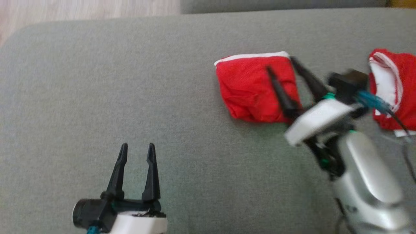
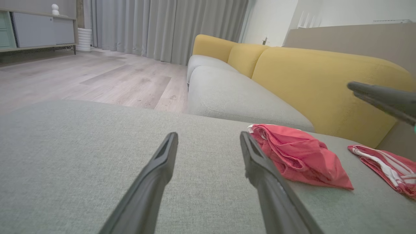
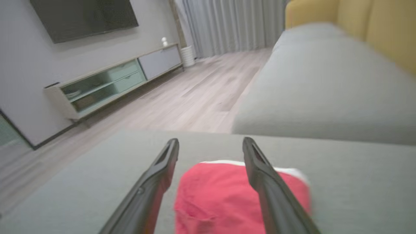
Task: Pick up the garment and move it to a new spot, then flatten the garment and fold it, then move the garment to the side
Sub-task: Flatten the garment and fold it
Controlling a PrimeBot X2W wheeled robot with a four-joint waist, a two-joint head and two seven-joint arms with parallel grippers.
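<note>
Head view: the folded garment [image 1: 250, 87], red mesh with a white trim edge, lies on the woven grey cushion [image 1: 130, 81]. The blurred right pincer [image 1: 280, 63] hangs over its right part, fingers spread, gripping nothing. The left pincer [image 1: 137, 145] stands wide and empty, well apart at lower left.

Left wrist view: the garment [image 2: 302, 159], lumpy and layered, lies right of the left pincer [image 2: 208, 134], before a yellow backrest [image 2: 325, 84].

Right wrist view: the garment [image 3: 217, 195] shows between the right pincer [image 3: 211, 140] fingers, with a wooden floor [image 3: 195, 100] beyond.
</note>
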